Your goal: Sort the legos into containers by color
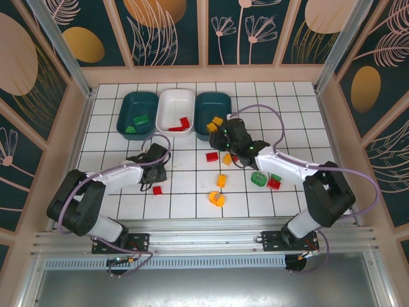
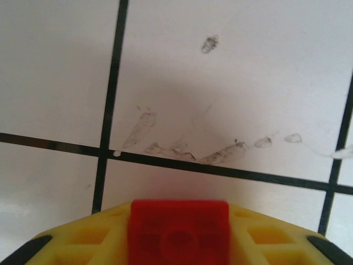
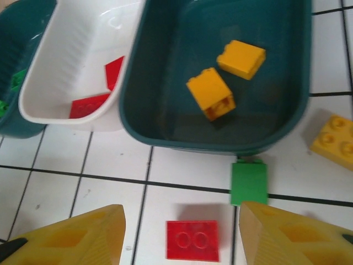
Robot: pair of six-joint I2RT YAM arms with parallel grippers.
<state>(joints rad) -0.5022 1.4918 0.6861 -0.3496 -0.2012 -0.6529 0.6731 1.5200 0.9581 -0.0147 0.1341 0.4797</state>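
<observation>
Three containers stand in a row at the back: a teal tub [image 1: 123, 112] with green legos [image 1: 140, 119], a white tub [image 1: 176, 96] with red ones [image 1: 184, 123], and a teal tub [image 1: 199, 115] with yellow ones. My left gripper [image 1: 153, 171] is low over the tiles, shut on a red lego [image 2: 178, 232] wedged between its yellow fingers [image 2: 83, 237]. My right gripper [image 3: 182, 237] hangs open above a flat red lego [image 3: 192, 240], one finger on each side and neither touching it. A green lego [image 3: 249, 184] lies against the right teal tub's rim [image 3: 165, 141].
Loose on the tiles: a red lego [image 1: 157, 190] near my left gripper, yellow legos [image 1: 221, 180], a rounded yellow piece [image 1: 217, 199], a rounded green piece [image 1: 259, 178] beside a red piece [image 1: 274, 183]. A yellow brick [image 3: 333, 141] lies right of the teal tub. Wooden walls enclose the table.
</observation>
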